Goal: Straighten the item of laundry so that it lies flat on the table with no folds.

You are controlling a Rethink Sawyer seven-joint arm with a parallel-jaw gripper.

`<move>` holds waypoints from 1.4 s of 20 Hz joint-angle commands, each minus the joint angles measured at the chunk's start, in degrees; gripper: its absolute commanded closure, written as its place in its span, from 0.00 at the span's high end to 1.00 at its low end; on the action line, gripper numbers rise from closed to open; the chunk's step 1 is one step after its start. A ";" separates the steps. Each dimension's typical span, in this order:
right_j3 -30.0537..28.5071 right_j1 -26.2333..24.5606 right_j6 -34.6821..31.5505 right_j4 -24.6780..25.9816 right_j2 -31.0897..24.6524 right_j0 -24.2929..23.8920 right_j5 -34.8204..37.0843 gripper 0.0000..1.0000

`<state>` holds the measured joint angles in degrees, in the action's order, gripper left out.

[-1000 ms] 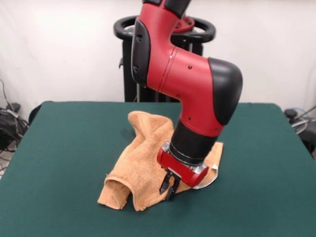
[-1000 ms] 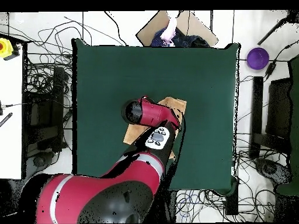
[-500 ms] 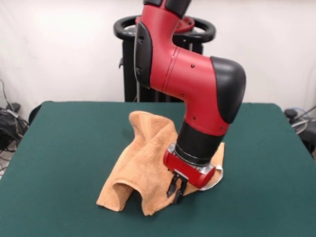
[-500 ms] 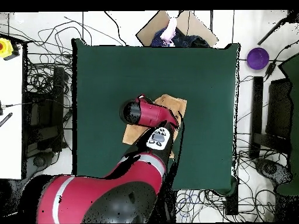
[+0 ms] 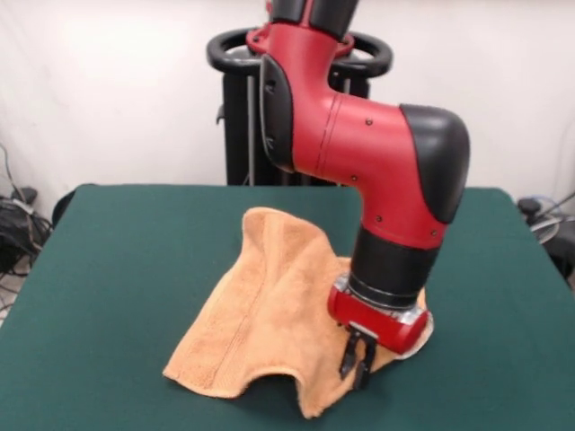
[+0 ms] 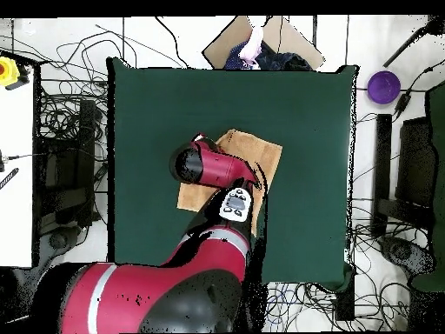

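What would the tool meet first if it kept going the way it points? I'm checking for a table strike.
Probably the towel: the tool points down at its near edge. The table lies right beneath, though depth here is hard to judge.

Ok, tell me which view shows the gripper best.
The front view: the gripper hangs below the red wrist, fingers close together, low against the orange-tan towel. The overhead view hides it under the arm and shows only part of the towel.

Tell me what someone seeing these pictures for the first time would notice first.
The big red and black arm dominates, bending down from the top over the middle of the dark green table. Under it, an orange-tan terry towel is draped up in a peak rather than lying flat. The arm's tool is at the towel's near edge, fingers close together on the cloth.
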<state>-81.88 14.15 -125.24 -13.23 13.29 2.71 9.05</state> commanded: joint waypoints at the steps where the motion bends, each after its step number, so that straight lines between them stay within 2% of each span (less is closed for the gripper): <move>1: -5.04 -1.32 -6.93 1.44 -14.85 -0.31 -4.46 0.00; 10: -7.59 -0.10 -4.39 6.75 -22.49 -6.24 -8.08 0.00; 24: -7.90 0.33 -5.07 9.09 -22.78 -7.79 -6.43 0.00; 28: -8.78 0.47 -4.80 10.01 -24.36 -9.06 -7.49 0.00</move>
<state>-86.00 17.84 -125.24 -6.25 -0.07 -5.60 2.58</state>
